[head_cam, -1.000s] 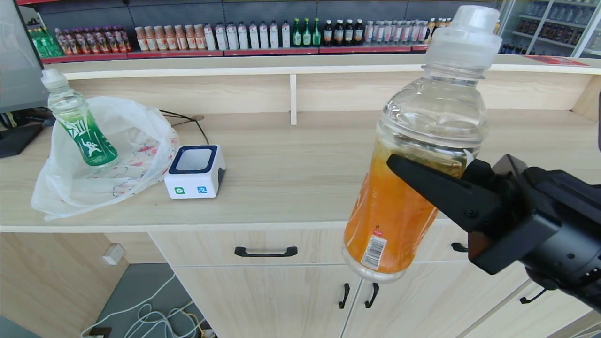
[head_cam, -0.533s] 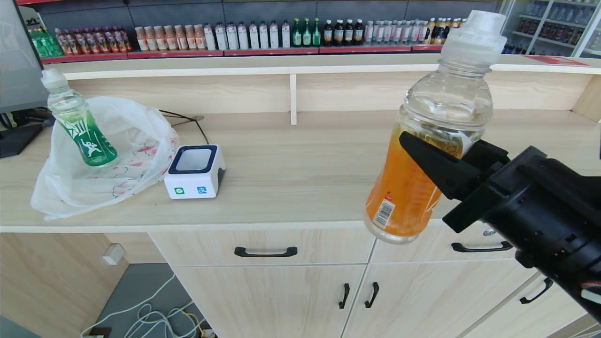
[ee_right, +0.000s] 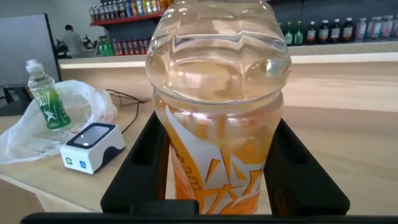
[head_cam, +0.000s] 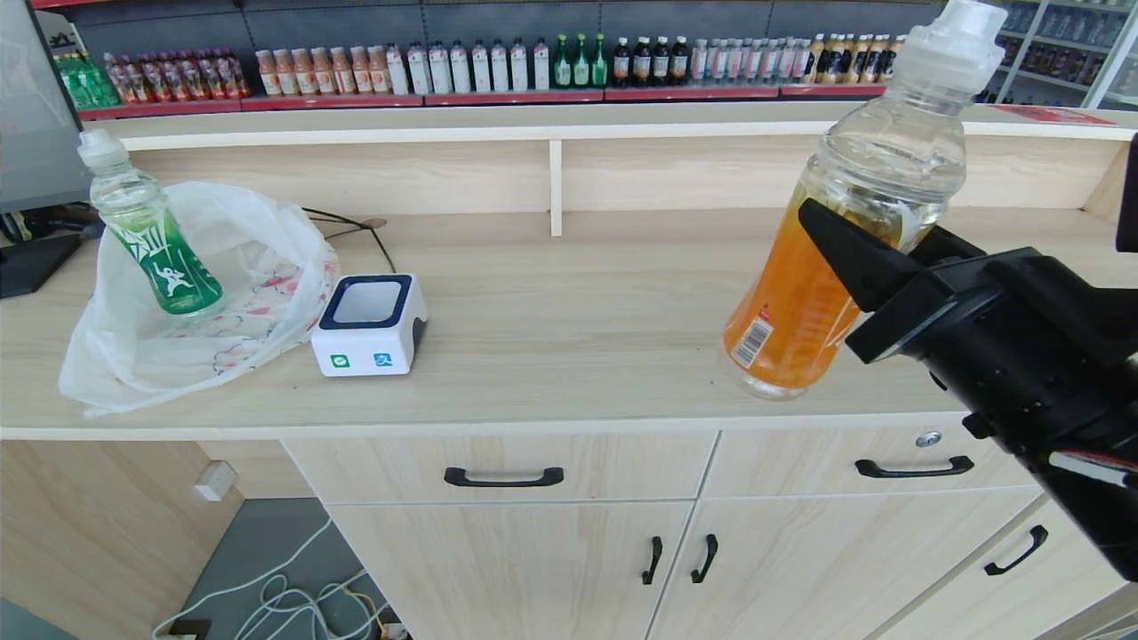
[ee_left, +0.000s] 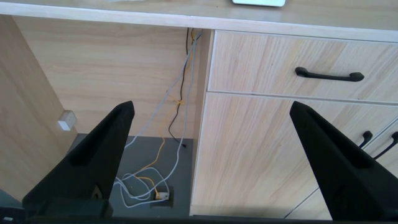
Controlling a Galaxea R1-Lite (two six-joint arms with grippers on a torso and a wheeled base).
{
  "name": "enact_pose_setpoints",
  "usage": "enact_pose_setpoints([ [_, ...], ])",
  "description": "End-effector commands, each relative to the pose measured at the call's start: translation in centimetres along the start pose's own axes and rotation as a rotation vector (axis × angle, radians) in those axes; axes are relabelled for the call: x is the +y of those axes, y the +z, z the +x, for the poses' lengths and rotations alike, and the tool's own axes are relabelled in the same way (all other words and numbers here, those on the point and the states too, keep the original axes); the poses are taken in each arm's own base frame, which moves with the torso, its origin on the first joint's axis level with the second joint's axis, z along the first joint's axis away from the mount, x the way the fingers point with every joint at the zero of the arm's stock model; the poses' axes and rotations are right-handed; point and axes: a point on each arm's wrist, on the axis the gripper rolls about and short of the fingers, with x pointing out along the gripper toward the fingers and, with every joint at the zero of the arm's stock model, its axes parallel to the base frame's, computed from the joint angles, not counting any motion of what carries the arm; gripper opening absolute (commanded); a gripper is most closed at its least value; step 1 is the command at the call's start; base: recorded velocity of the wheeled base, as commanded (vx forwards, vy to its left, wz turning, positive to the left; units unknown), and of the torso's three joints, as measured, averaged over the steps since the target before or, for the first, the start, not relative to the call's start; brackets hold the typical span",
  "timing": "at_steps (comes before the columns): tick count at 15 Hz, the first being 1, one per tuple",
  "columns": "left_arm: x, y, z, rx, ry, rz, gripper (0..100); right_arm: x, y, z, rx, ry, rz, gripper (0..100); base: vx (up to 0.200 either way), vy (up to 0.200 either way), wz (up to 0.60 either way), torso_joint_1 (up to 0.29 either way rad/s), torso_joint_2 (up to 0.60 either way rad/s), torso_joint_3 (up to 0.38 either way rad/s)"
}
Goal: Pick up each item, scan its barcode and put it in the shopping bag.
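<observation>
Shifted level since a second ago, the bottle (head_cam: 800, 293) sits clamped in my right fingers (head_cam: 853, 258) above the desk's (head_cam: 569, 347) right end. I should turn its barcode (head_cam: 754, 342) squarely toward the scanner (head_cam: 369, 324), well leftward. Left fingers (ee_left: 99, 155) wide.

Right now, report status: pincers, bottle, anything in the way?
Right pincer shut on orange bottle, held tilted over the counter. Left pincer open, raised in front of the desk. Scanner stands between bottle and bag.

Tilted orange bottle (head_cam: 791, 302), cap up; green bottle (head_cam: 156, 240) stands in shopping bag (head_cam: 258, 267).
</observation>
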Motion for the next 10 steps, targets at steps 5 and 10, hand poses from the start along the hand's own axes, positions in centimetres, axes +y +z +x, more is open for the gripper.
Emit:
enact_pose_setpoints([
  [5,0.0,0.0,0.0,-0.001,0.001,0.002,100,-0.85,0.19,-0.11,-0.012,-0.029,-0.01,0,0.0,0.08,0.0,0.002,0.0,0.0],
  [10,0.0,0.0,0.0,-0.001,0.001,-0.002,100,-1.26,-0.27,-0.76,-0.003,-0.036,-0.019,0,0.0,0.2,0.0,0.005,0.0,0.004],
])
